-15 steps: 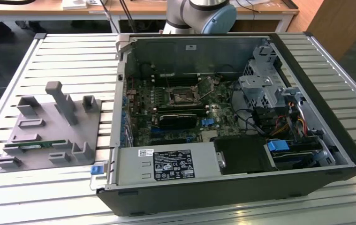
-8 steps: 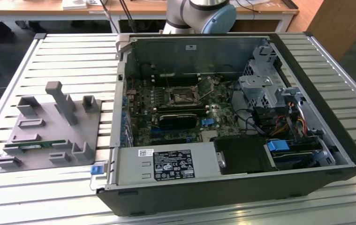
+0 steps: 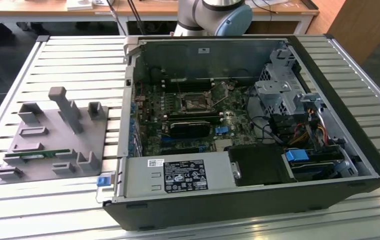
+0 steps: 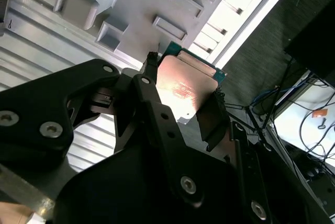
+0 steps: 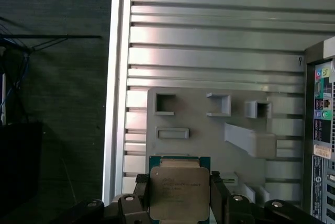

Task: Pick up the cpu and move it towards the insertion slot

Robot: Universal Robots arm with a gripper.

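Note:
The cpu is a flat square chip with a silvery top and a thin green rim, and it is held between my two black fingers. My gripper is shut on its two opposite edges, well above the grey holder block. In the second wrist view the cpu shows its shiny face between the fingers of the gripper. The insertion slot is a dark square socket with a metal frame. It sits on the motherboard inside the open computer case.
The grey holder block lies on the slatted metal table at the exterior view's left, with a green memory stick in it. The arm's base stands behind the case. Cables and drive cages crowd the case's right side.

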